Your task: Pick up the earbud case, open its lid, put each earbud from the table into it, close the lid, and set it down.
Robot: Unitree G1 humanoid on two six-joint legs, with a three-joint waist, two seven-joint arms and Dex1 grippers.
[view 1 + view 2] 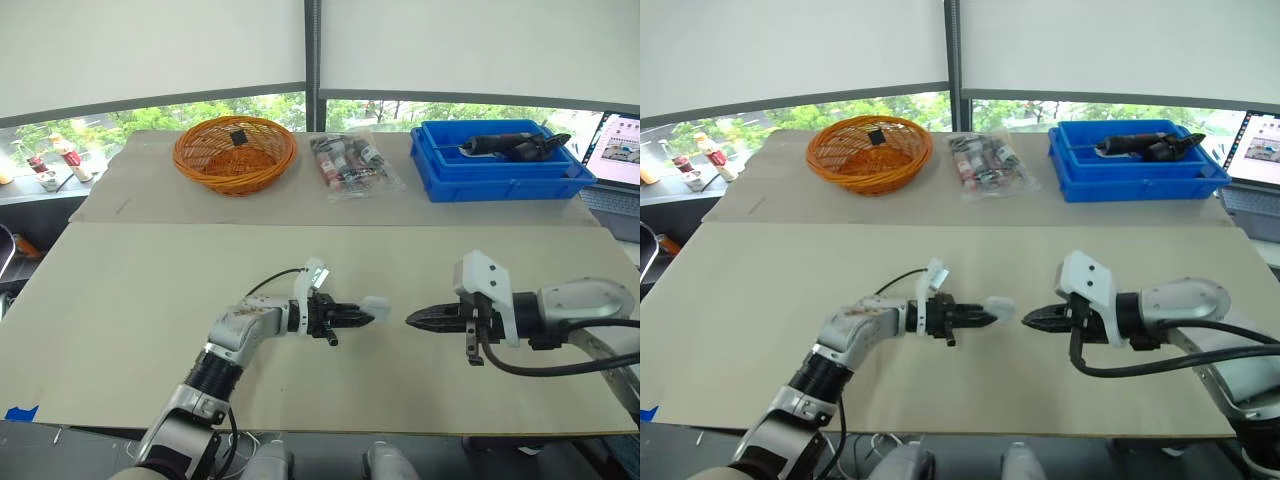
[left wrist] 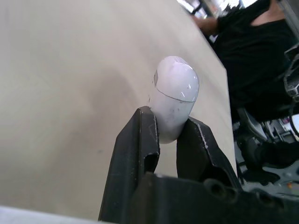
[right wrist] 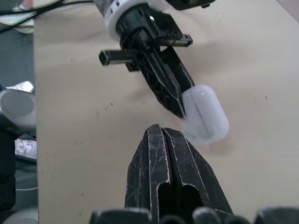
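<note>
Left gripper (image 1: 362, 315) is clamped on the white earbud case (image 1: 377, 305), holding it by one end over the near-middle of the table (image 1: 140, 300). The case's lid seam is visible and the lid looks shut. Right gripper (image 1: 414, 320) has its fingers pressed together, tip pointing left at the case and just right of it, with a small gap between. On the far side sit an orange basket (image 1: 235, 153), a bag of small items (image 1: 350, 165) and a blue bin (image 1: 500, 172).
</note>
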